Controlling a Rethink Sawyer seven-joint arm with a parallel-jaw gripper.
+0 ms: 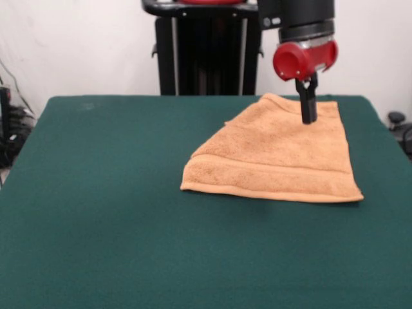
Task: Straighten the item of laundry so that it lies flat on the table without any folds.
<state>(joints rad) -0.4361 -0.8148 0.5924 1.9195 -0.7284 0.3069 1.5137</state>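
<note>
The red-and-black gripper hangs over the far part of the orange-tan terry towel — fingers look pressed together, though whether they pinch cloth I can't tell. One corner lies folded over on the dark green felt table — likely the target.

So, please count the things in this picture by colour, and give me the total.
Orange-tan: 1, the towel, lying on the table under the gripper
Dark green: 1, the table
Red and black: 1, the gripper at the towel's far part
Total: 3

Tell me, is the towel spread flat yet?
No. The towel still has its left side folded over diagonally, giving a slanted edge rather than a full rectangle.
</note>
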